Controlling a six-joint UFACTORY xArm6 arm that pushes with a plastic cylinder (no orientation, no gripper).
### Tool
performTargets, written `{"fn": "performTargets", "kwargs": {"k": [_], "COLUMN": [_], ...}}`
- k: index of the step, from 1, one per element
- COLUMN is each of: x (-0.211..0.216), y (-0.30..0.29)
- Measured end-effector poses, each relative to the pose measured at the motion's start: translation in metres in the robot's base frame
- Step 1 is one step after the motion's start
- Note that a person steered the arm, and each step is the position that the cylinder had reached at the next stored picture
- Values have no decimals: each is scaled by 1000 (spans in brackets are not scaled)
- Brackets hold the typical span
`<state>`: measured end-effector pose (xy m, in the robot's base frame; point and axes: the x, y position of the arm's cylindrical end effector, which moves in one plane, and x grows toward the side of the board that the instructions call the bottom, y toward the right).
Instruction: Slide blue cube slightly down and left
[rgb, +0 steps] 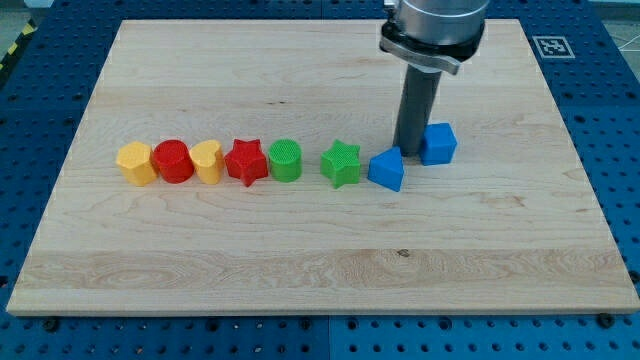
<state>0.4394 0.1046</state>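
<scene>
The blue cube (438, 143) sits on the wooden board (320, 260) right of centre. My tip (410, 152) stands just left of the cube, touching or almost touching its left side, and just above and right of a blue wedge-like block (387, 169). The dark rod rises from the tip to the arm's grey flange at the view's top.
A row of blocks runs leftward from the blue wedge: a green star (342, 163), a green cylinder (285, 160), a red star (246, 161), a yellow heart-like block (207, 160), a red cylinder (173, 161) and a yellow block (135, 163).
</scene>
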Motion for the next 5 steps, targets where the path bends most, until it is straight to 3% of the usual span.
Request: {"fn": "performTargets", "kwargs": {"k": [2, 3, 4, 5], "x": [-11, -44, -66, -53], "y": [25, 34, 79, 89]}}
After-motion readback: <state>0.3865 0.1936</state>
